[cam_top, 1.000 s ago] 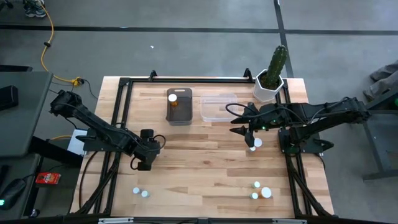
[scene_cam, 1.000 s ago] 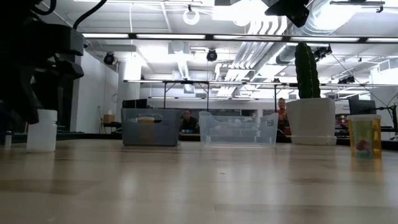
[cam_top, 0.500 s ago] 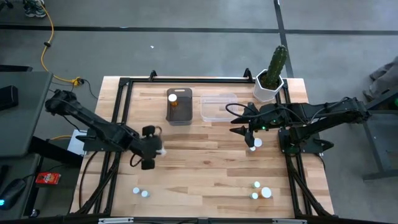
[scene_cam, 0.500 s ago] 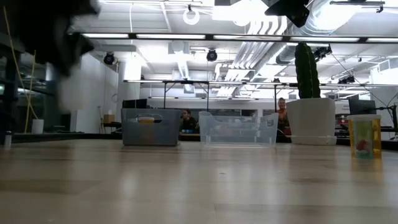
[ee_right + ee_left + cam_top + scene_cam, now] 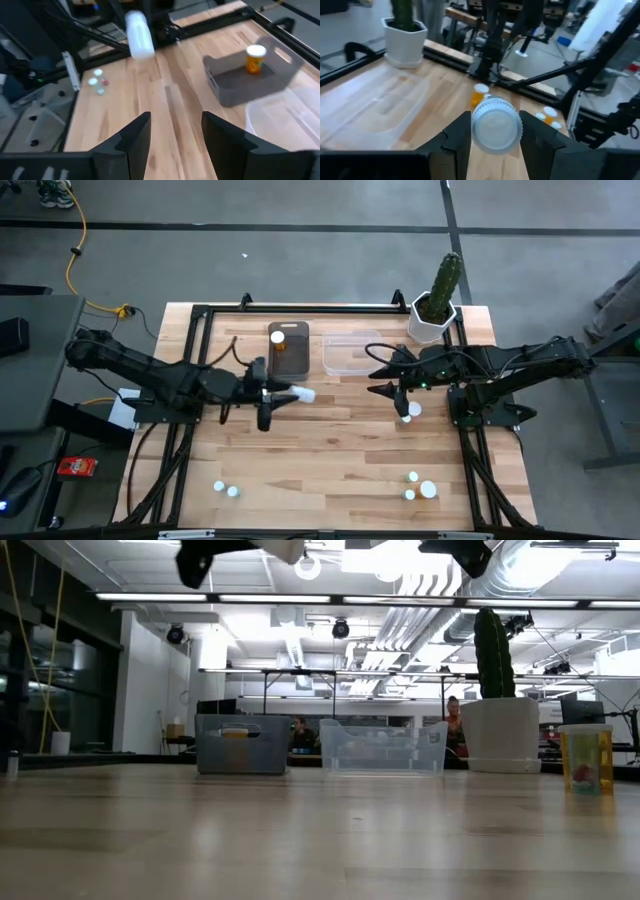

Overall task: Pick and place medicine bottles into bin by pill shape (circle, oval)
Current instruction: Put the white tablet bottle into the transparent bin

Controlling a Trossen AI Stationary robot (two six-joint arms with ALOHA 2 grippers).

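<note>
Across the pale wooden surface [image 5: 330, 450], framed by black rails, a grey bin [image 5: 287, 352] holding one amber bottle [image 5: 278, 339] is seen beside a clear bin [image 5: 352, 354]; a white pot with a cactus [image 5: 437, 300] stands at the far right corner. Small white-capped bottles lie near the front edge at the left [image 5: 225, 489] and right [image 5: 420, 486]. Beyond the surface a bright workshop is shown, with ceiling ducts, strip lights, benches and seated people far off. No writing can be read on any bottle.

The left claw [image 5: 285, 394] is held above the surface just in front of the grey bin, clenched on a pale white bottle [image 5: 300, 394] lying sideways between its fingers [image 5: 457, 131]. A second ago this claw was lower and nearer the left front, at the bottle standing on the wood; it has since been lifted and swung toward the bins. The right claw [image 5: 402, 404] is unchanged, parted and empty, above an amber bottle [image 5: 410, 411]
</note>
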